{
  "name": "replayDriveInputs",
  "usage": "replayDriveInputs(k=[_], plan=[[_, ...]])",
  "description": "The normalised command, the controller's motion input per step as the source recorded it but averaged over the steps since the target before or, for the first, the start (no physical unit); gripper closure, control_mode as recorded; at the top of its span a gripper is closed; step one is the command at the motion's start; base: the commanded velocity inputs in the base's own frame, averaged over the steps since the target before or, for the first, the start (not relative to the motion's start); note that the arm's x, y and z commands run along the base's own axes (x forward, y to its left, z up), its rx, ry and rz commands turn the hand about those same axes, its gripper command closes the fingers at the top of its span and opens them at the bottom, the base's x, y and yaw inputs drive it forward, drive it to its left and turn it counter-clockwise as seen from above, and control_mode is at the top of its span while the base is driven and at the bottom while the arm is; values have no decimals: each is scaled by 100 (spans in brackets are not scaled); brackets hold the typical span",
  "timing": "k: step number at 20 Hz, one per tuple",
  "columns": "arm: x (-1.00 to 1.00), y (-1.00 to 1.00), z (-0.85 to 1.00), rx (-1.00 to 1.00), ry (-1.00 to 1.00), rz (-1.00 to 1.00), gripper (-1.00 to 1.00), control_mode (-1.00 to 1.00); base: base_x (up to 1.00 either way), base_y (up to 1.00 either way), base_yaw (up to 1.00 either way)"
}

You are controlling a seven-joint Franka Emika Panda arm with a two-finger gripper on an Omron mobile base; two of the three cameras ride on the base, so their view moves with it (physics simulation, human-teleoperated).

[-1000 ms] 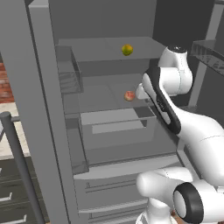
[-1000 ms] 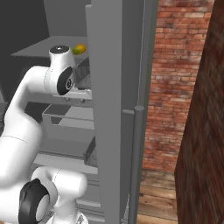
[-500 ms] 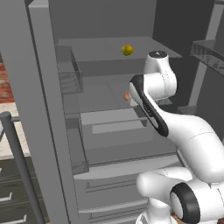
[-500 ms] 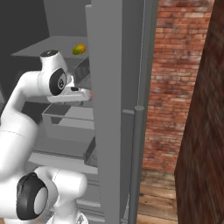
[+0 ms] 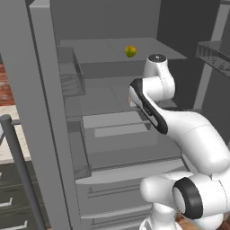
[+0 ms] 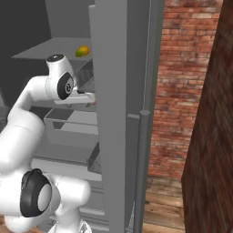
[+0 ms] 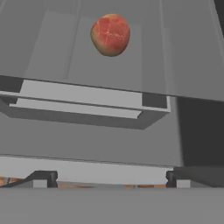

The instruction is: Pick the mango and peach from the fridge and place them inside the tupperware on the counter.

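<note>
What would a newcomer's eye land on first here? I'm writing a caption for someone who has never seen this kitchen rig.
Probably the big white arm reaching into the open grey fridge. Next, the two spots of colour: the yellow-green mango alone on the upper shelf, and the pinkish-red peach lying on a lower shelf straight ahead of the open gripper in the hand view. In the right base view, a red brick wall stands beside the fridge.

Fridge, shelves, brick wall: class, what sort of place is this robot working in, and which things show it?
Most likely a home kitchen, seen at an open fridge. Clues: fruit on its grey shelves, the mango above and the peach lower, plus a brick wall and wooden floor beside it.
</note>
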Motion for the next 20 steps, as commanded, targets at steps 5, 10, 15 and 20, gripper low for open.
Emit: replayDriveInputs(k=[5,10,15,20], plan=[[45,13,-16,0,-1,0,-100,-100,0,0,0],[38,9,-19,0,0,0,-100,-100,0,0,0],[32,0,-17,0,0,0,-100,-100,0,0,0],[31,0,-20,0,0,0,-100,-100,0,0,0]])
